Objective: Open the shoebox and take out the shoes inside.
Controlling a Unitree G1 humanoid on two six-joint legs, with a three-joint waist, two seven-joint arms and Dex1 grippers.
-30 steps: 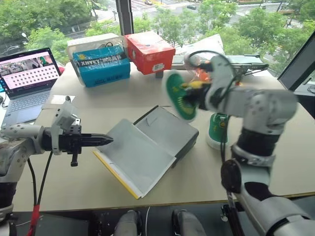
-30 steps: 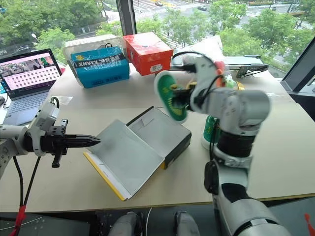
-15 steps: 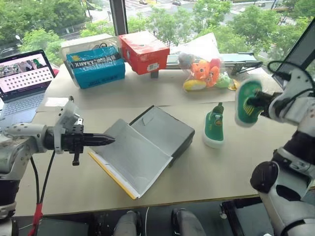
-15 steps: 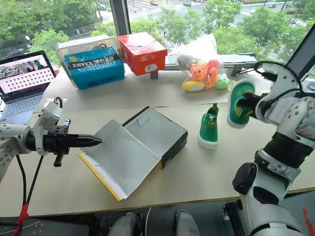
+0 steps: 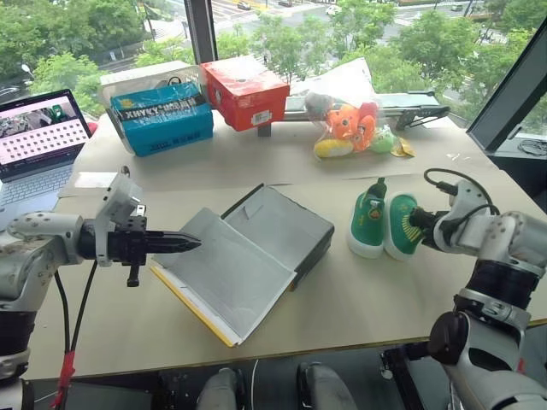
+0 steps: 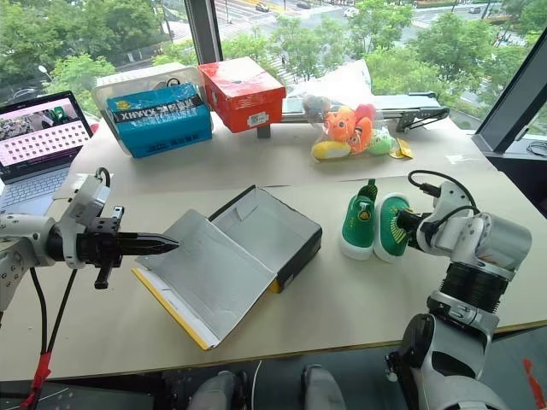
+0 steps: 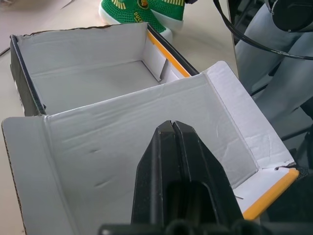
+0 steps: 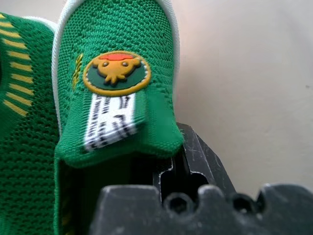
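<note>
- Two green shoes (image 6: 374, 225) sit side by side on the table (image 6: 282, 154), at about three o'clock from the shoebox (image 6: 229, 256).
- One shoebox lies open mid-table, white inside, its lid flung back toward seven o'clock.
- Right gripper (image 6: 408, 223) is clamped on the outer shoe's ankle opening, by the tongue; that shoe seems to rest on the tabletop, though I can't be certain.
- Left gripper (image 6: 158, 244) has its fingers pressed together, tips at the lid's edge, at nine o'clock from the box.
- Beyond, at twelve o'clock: one blue box (image 6: 161, 119), one red box (image 6: 242, 93), one bag of plush toys (image 6: 350, 128).
- One laptop (image 6: 38, 145) at ten o'clock.
</note>
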